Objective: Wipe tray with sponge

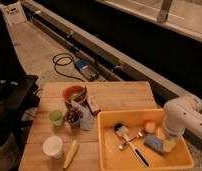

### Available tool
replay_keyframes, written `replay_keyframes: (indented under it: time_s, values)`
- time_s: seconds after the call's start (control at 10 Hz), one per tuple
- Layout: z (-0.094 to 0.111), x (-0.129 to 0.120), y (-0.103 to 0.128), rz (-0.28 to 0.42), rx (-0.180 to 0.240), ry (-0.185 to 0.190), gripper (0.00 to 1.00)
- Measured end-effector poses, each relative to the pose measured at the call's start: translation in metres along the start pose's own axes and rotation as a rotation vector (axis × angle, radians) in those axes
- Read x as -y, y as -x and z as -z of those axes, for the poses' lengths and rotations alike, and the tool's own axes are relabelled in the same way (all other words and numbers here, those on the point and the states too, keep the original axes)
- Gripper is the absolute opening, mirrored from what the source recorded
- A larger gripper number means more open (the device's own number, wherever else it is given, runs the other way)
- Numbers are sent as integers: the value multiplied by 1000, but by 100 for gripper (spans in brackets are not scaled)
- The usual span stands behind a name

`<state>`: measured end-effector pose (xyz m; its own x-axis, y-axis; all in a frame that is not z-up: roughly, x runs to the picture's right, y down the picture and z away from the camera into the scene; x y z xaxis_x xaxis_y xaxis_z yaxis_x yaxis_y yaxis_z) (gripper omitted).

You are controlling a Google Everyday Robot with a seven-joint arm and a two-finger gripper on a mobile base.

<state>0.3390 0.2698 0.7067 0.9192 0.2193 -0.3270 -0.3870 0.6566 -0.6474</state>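
The yellow-orange tray [131,114] stands on the right part of the wooden table. The blue-grey sponge [154,143] lies flat on the tray floor at its right side. My white arm comes in from the right and bends down into the tray. My gripper [167,144] is at the sponge's right edge, low over the tray floor. The arm hides part of the sponge.
In the tray lie a black-handled brush [139,156], a metal utensil [129,142] and an orange-pink ball [150,126]. On the table [119,97] to the left are an orange-brown bowl [75,93], a green cup [56,117], a white cup [53,146], a banana [70,153] and snack packets [87,120].
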Motion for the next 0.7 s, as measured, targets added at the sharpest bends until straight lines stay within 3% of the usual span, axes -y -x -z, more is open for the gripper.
replay_keyframes:
  time_s: [0.3, 0.5, 0.7]
  values:
    - [-22, -11, 8, -1, 47, 68, 65]
    - [-34, -15, 9, -9, 103, 105, 65]
    - [-39, -16, 11, 2, 114, 103, 65]
